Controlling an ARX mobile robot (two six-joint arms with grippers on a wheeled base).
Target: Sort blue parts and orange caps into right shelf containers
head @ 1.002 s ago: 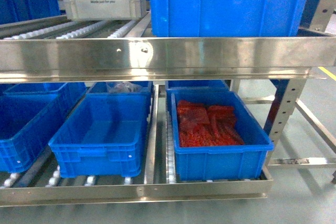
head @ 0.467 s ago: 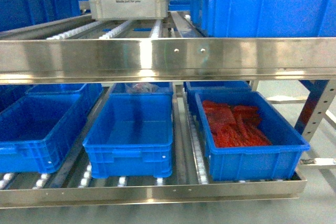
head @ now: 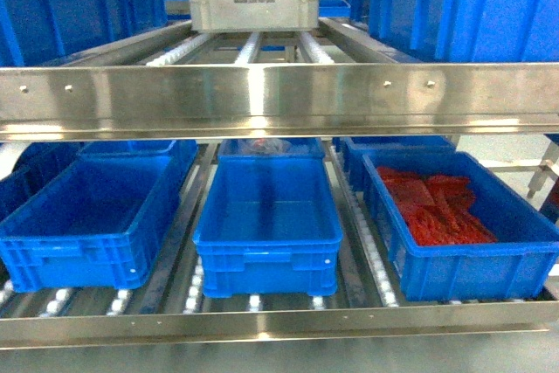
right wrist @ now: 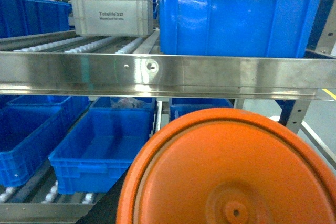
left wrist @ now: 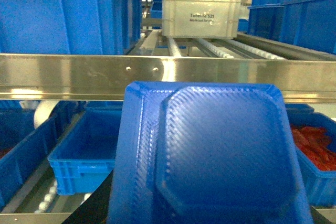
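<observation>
A steel rail [head: 279, 98] bars the way ahead of both wrists, level with them. Below it the crates [head: 266, 216] lie open-topped; the right crate [head: 463, 233] holds red bags [head: 437, 211].

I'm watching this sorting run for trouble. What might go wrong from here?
The blue part fills the left wrist view and the orange cap fills the right one, so aiming into a crate is partly blind. The steel shelf rail overhangs the lower crates, so a raised arm might strike it.
</observation>
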